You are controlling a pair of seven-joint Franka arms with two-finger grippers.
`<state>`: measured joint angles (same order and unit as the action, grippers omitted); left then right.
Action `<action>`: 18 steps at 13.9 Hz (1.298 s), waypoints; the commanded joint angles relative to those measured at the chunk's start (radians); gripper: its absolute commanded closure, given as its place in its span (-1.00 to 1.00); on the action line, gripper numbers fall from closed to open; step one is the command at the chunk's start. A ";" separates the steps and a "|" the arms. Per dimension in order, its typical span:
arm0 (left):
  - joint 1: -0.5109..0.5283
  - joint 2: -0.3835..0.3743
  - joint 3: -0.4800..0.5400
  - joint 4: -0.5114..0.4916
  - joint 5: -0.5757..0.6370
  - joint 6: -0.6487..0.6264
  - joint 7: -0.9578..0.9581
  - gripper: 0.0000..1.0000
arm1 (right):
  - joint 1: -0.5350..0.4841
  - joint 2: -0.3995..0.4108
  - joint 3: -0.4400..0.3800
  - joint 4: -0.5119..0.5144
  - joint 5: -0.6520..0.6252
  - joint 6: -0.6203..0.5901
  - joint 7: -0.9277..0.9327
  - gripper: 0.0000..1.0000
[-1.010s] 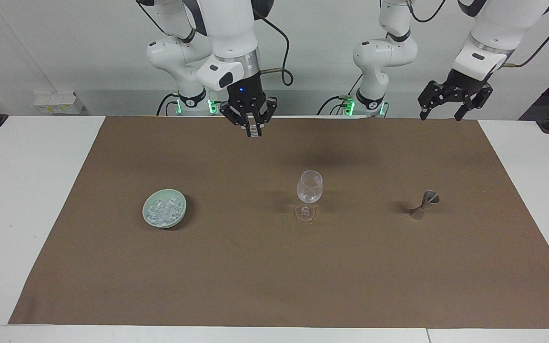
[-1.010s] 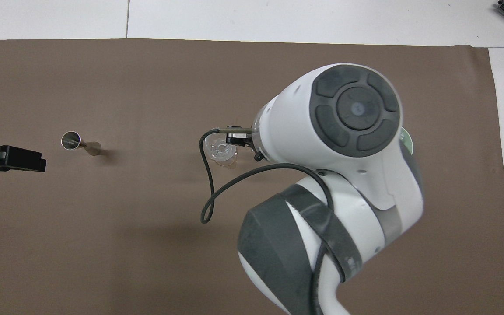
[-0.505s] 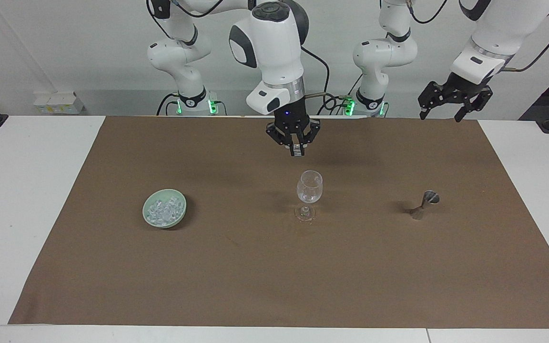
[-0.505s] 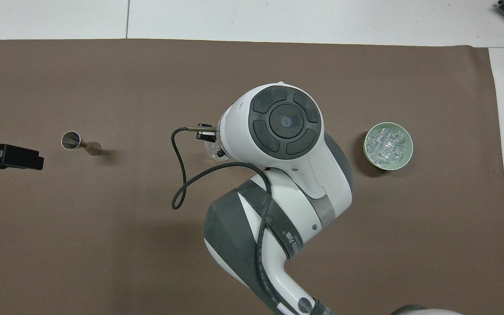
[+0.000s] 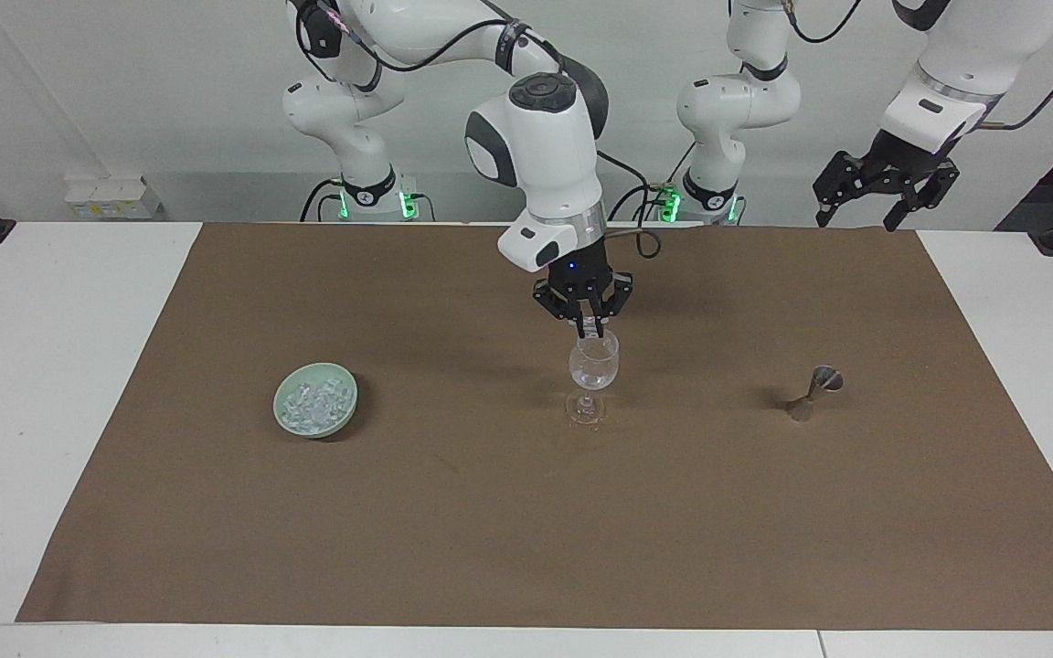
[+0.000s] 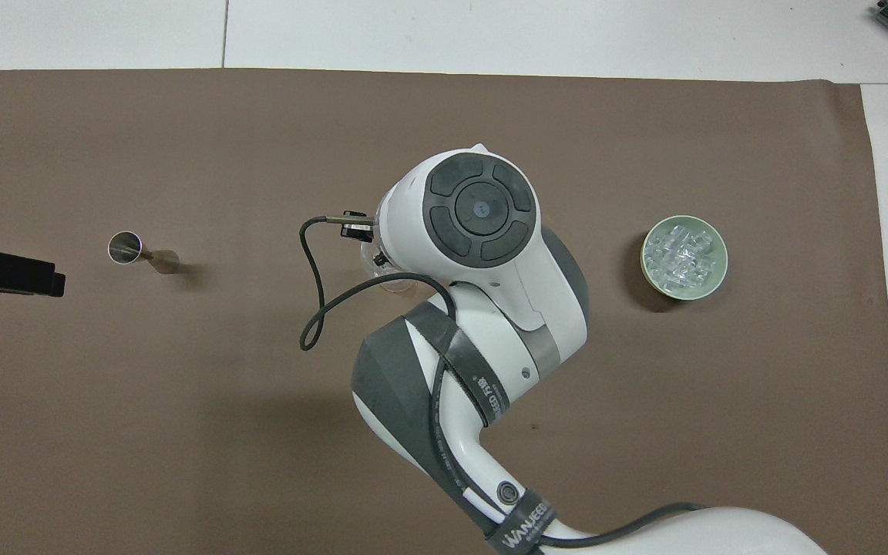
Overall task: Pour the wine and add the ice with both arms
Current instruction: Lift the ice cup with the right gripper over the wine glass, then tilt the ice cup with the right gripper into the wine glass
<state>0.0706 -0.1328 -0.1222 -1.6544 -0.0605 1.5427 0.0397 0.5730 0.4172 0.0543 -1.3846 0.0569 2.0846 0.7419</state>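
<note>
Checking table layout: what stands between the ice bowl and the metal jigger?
The wine glass, with the right gripper just over its rim, in the facing view.

Right gripper (image 5: 589, 327), clamped on an ice cube (image 5: 590, 326), swung from over the mat between the ice bowl and the glass to directly above the wine glass (image 5: 594, 363), lower now, just at its rim.

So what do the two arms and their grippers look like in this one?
Both arms are glossy white with rounded, jointed segments and dark grey joint covers. The right arm has a silver wrist ring, a round grey cap with button-like pads, a black cable looping off the wrist and a printed strap. The right gripper and left gripper are black, two-fingered, with linkages. Green lights glow at both bases.
</note>
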 commanded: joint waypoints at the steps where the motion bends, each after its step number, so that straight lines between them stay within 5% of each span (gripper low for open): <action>1: 0.003 -0.010 0.003 0.004 0.004 0.002 0.009 -1.00 | 0.007 0.034 0.002 0.029 0.017 0.017 0.028 1.00; 4: 0.003 -0.010 0.003 0.004 0.004 0.002 0.009 -1.00 | 0.011 0.043 0.003 0.027 0.015 0.029 0.034 1.00; 11: 0.003 -0.010 0.003 0.004 0.004 0.002 0.009 -1.00 | 0.018 0.043 0.001 0.025 0.006 0.044 0.053 0.14; 18: 0.003 -0.010 0.003 0.004 0.004 0.002 0.009 -1.00 | 0.013 0.043 -0.007 0.027 0.003 0.046 0.053 0.11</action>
<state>0.0706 -0.1344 -0.1212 -1.6544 -0.0605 1.5427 0.0397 0.5869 0.4444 0.0490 -1.3795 0.0575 2.1216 0.7646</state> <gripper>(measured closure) 0.000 0.559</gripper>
